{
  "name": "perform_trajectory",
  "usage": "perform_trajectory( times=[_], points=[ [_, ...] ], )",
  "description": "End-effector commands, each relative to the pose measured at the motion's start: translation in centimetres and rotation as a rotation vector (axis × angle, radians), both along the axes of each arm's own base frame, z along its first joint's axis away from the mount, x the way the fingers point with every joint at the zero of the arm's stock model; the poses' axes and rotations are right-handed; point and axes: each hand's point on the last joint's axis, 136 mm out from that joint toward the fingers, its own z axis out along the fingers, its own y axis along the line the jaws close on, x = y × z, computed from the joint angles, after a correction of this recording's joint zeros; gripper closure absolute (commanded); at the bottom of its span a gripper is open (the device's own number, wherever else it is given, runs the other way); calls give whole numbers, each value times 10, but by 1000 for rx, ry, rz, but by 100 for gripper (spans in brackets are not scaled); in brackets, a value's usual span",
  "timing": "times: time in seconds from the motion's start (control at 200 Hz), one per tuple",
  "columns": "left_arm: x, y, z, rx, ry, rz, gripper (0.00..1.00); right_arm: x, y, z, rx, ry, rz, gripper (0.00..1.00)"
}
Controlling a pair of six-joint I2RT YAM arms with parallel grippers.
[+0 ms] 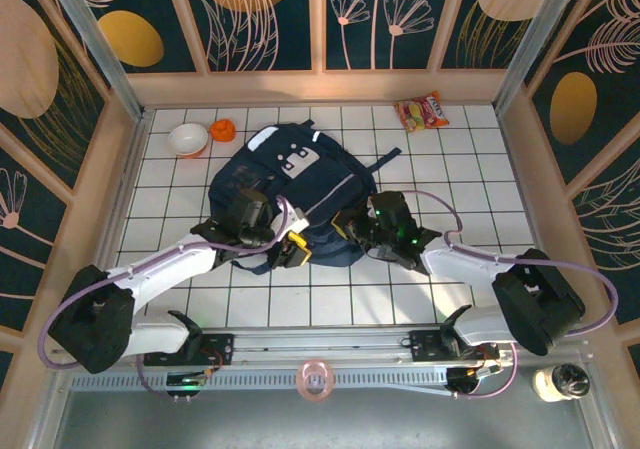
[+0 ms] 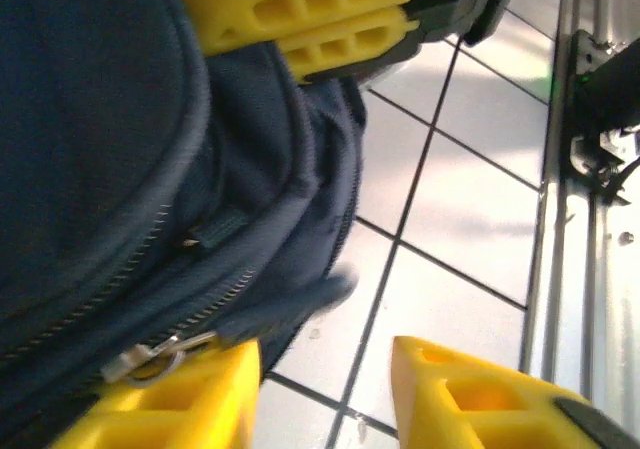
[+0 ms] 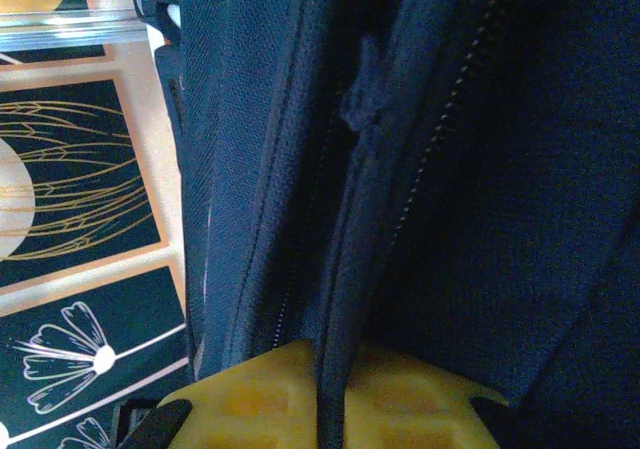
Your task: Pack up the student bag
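Note:
The navy student bag (image 1: 290,184) lies flat mid-table, its grey-white patch (image 1: 297,156) toward the far side. At the bag's near edge my left gripper (image 1: 293,250) stands open, its yellow fingers spread over white tile. In the left wrist view that gripper (image 2: 325,369) has one finger (image 2: 190,399) touching the bag (image 2: 110,169) beside a metal zipper pull (image 2: 150,357). At the bag's near right corner my right gripper (image 1: 349,225) is shut on a fold of bag fabric (image 3: 345,269) next to a zipper line. The same right gripper (image 3: 335,374) has the fold pinched between its pads.
A white bowl (image 1: 187,139) and a small orange object (image 1: 223,129) sit at the far left. A snack packet (image 1: 422,111) lies at the far right. Wooden walls ring the tiled table (image 1: 450,179). The metal rail (image 2: 580,229) runs along the near edge.

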Motion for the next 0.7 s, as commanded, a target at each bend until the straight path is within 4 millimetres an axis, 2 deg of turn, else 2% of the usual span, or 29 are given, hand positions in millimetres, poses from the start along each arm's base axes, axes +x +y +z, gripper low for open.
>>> perform_trajectory(
  times=[0.0, 0.075, 0.19, 0.29, 0.305, 0.34, 0.49, 0.58, 0.696],
  points=[
    [17, 0, 38, -38, -184, 25, 48, 15, -8, 17, -56, -107, 30, 89],
    [17, 13, 44, 6, -283, 32, 36, 20, -17, 17, -98, -128, 64, 90],
    [34, 45, 53, 82, -432, 112, 23, 20, -20, 23, -125, -166, 140, 91],
    [51, 70, 47, 202, -576, 139, 20, 17, -17, 29, -148, -197, 198, 91],
    [52, 72, 46, 222, -599, 133, 20, 23, -24, 30, -152, -200, 180, 91],
    [57, 75, 43, 263, -654, 114, 20, 23, -24, 32, -156, -207, 190, 92],
    [74, 69, 38, 323, -823, 22, 15, 22, -22, 35, -165, -229, 240, 92],
    [79, 57, 26, 331, -827, -72, 12, 24, -22, 38, -168, -241, 249, 92],
    [87, 43, 9, 321, -807, -133, 14, 25, -21, 42, -159, -254, 260, 92]
  ],
)
